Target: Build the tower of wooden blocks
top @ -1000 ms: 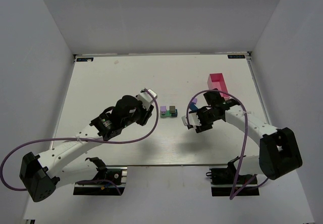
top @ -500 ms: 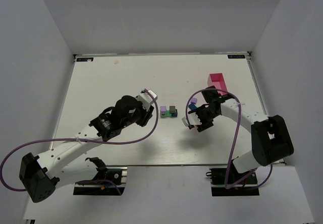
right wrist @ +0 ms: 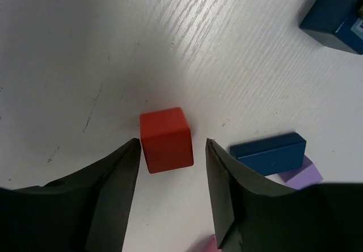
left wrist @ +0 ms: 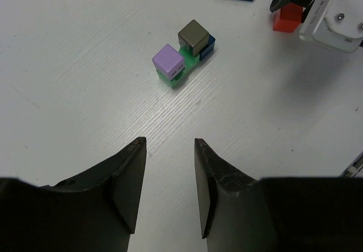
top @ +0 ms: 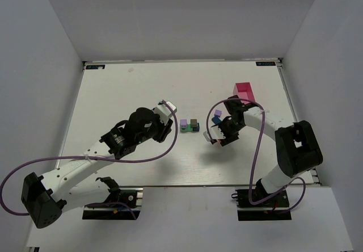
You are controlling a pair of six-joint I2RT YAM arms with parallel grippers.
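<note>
I count one tower [top: 190, 126] of four pieces: one green base [left wrist: 177, 77], one purple cube [left wrist: 168, 59], one grey-brown cube [left wrist: 194, 34] and one blue cube [left wrist: 209, 43]. To the tower's right in the top view I see three loose pieces: one red cube [right wrist: 165, 139], one flat blue block [right wrist: 267, 152] and one small purple piece [top: 218, 113]. Farther right is one pink box [top: 244, 91].

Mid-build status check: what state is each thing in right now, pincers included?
wood block tower: partly built, purple and grey-brown cubes on a green base, blue alongside.
right pincer: open, straddling the red cube.
red cube: on the table, not clamped.
left pincer: open, empty, short of the tower.
blue slab: lying flat, loose.
pink box: untouched.
</note>
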